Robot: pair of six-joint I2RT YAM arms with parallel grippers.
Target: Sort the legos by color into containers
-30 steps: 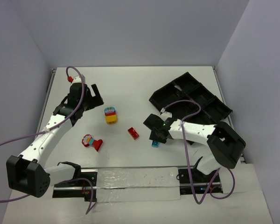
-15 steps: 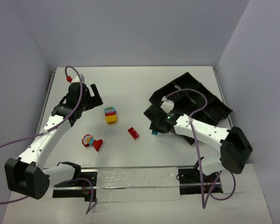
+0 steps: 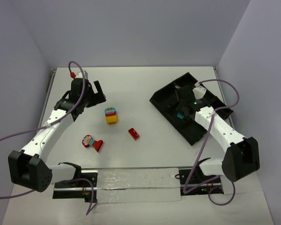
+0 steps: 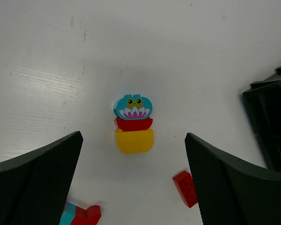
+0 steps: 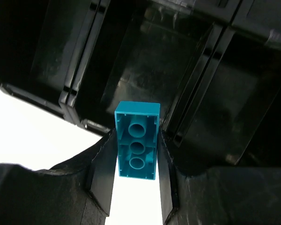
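Jaws of the right gripper [image 5: 136,157] clamp the cyan brick [image 5: 137,123] by its long sides above the black tray [image 3: 165,101]. Its hollow underside faces up and its long axis runs straight out from the wrist. The left gripper [image 3: 99,93] hovers over the cyan-red-yellow stack [image 4: 134,126] on the table [image 3: 145,84], jaws wide apart.

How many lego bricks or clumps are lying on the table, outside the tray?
3: a cyan-red-yellow stack mid-table, a single red brick just right of it and nearer, and a mixed clump at near left. Others may be hidden.
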